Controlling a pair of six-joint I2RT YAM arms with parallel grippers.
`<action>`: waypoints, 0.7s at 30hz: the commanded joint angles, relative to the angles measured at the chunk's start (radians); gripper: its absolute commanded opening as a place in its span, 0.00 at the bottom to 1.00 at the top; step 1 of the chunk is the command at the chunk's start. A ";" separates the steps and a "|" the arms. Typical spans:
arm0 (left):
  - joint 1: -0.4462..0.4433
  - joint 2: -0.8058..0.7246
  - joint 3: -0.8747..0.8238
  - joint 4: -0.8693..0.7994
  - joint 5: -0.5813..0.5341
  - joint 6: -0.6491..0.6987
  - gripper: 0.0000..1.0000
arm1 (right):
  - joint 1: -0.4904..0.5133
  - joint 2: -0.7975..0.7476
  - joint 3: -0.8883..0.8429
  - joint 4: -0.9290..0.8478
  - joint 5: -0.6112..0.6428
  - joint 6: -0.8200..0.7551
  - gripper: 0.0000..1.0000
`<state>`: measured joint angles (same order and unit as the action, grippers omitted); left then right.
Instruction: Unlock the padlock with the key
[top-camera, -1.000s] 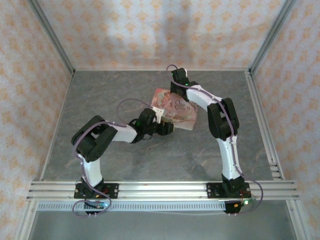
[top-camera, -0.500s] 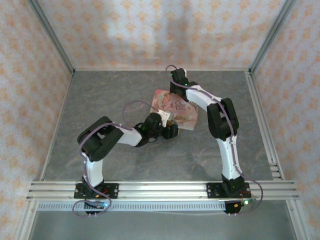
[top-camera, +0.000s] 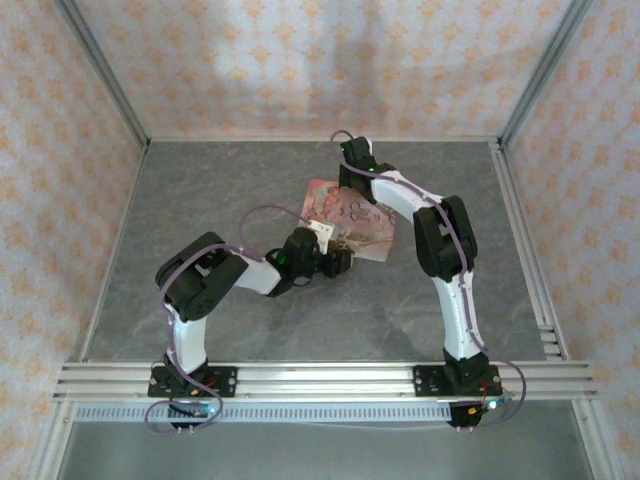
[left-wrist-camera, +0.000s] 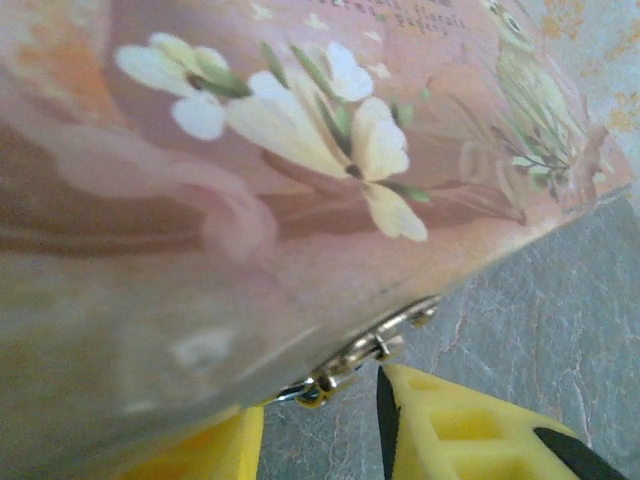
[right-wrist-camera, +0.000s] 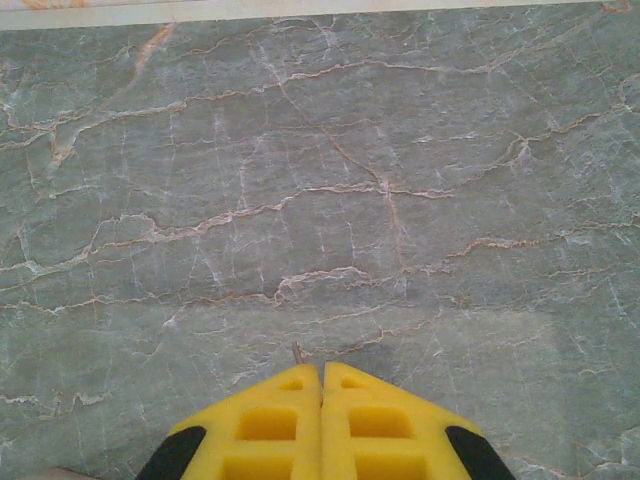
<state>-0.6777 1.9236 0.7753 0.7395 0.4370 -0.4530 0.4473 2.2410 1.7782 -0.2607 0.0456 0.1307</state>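
A pink picture-printed box (top-camera: 352, 215) (left-wrist-camera: 300, 150) lies mid-table. At its lower edge a small shiny metal padlock (left-wrist-camera: 345, 362) hangs on the clasp, blurred and very close. My left gripper (left-wrist-camera: 320, 435) (top-camera: 338, 258) sits just under that padlock, open, its yellow fingers (left-wrist-camera: 460, 430) on either side with bare table between them. My right gripper (right-wrist-camera: 321, 368) (top-camera: 352, 158) is behind the box, above the table, shut. A thin metal tip of the key (right-wrist-camera: 297, 352) pokes out between its fingertips.
The grey marbled table (top-camera: 230, 190) stretches to both sides of the box. Patterned walls and aluminium frame posts (top-camera: 100, 75) enclose it. The right forearm (top-camera: 400, 195) arches over the box's back right corner.
My left gripper has swung right and closer along the box's front edge, to the padlock. The right arm has barely moved.
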 joint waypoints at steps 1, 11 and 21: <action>0.012 -0.051 -0.005 0.119 0.003 -0.010 0.30 | 0.022 0.048 -0.047 -0.140 -0.017 -0.003 0.00; 0.012 -0.076 -0.034 0.079 -0.069 -0.012 0.54 | 0.022 0.040 -0.058 -0.137 -0.019 -0.003 0.00; 0.007 -0.056 0.021 -0.106 -0.231 0.007 0.59 | 0.023 0.041 -0.056 -0.133 -0.019 -0.001 0.00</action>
<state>-0.6876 1.8778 0.7670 0.6975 0.3534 -0.4702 0.4488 2.2410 1.7725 -0.2443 0.0463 0.1352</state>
